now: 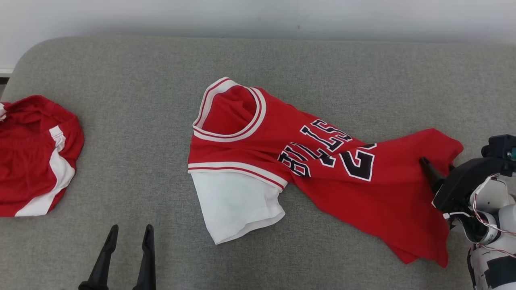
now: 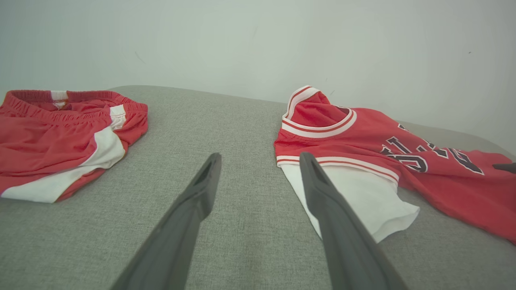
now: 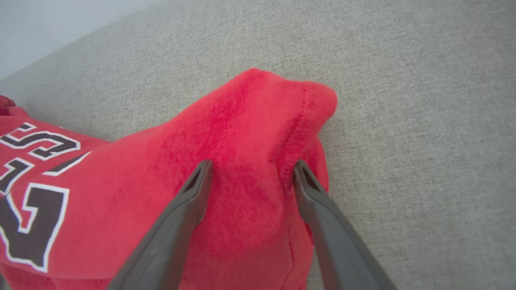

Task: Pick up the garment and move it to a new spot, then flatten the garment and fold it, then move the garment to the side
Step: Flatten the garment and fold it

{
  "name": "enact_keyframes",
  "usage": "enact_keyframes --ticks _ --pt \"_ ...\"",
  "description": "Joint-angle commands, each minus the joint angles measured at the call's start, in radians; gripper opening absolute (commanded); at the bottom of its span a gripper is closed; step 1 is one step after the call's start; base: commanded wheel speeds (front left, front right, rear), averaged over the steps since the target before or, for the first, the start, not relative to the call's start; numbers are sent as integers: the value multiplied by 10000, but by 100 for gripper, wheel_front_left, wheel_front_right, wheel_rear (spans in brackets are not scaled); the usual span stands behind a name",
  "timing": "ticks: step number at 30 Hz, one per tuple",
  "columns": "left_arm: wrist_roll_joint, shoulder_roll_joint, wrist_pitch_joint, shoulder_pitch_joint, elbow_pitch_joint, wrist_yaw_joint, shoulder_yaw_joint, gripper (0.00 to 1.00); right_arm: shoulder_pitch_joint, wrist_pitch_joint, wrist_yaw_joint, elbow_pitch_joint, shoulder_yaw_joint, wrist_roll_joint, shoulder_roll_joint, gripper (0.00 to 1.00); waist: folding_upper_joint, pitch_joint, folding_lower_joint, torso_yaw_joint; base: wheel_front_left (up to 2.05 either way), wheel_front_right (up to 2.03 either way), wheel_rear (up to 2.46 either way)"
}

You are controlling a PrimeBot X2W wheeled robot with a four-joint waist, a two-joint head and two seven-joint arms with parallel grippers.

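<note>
The garment (image 1: pixel 322 161) is a red basketball jersey with black lettering and a white sleeve, lying crumpled and slanted across the middle of the grey cushioned surface (image 1: pixel 133 72). My right gripper (image 1: pixel 439 171) is at its right hem corner. In the right wrist view the right gripper (image 3: pixel 252 165) is open, its fingers straddling a raised fold of the garment (image 3: pixel 242 133). My left gripper (image 1: pixel 132 229) stands open at the lower left over bare cushion, left of the white sleeve (image 1: pixel 236 205). The left wrist view shows the left gripper (image 2: pixel 260 157) with nothing in it, beside the garment (image 2: pixel 363 137).
A pair of red shorts with white stripes (image 1: pixel 36 153) lies at the left edge of the surface, also seen as the shorts (image 2: pixel 60 129) in the left wrist view. A pale wall (image 1: pixel 258 16) runs behind the surface's far edge.
</note>
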Motion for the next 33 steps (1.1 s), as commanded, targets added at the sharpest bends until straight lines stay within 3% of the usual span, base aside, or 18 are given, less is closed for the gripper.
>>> enact_keyframes --ticks 1,5,6,9,16,22,33 --pt "43 51 37 -108 -19 41 -18 100 -29 -100 9 65 96 89 -73 100 -1 -23 -2 -5 0 0 0" --pt "13 79 67 -109 -25 65 -40 100 -14 -398 9 65 457 216 -211 100 -1 -73 -2 2 0 0 0" --pt "0 92 76 -107 -29 70 -35 100 -17 -453 9 68 532 251 -227 83 -1 -88 -2 -2 0 0 0" --pt "-21 125 96 -77 -42 95 -23 100 -38 -736 9 -31 702 305 -358 1 -1 -120 -2 -11 0 0 0" --pt "-81 170 128 11 -124 153 -25 100 -310 -1529 9 -165 492 -336 -751 0 -1 -127 -2 3 0 0 0" --pt "-74 199 125 -113 -236 149 -76 100 -1143 -1379 9 -424 505 -1183 -1032 0 -1 97 -2 107 0 0 0" --pt "-35 68 29 -494 -148 96 -244 100 -2910 -1644 10 235 916 -2286 -1600 0 -1 669 -2 818 0 0 0"
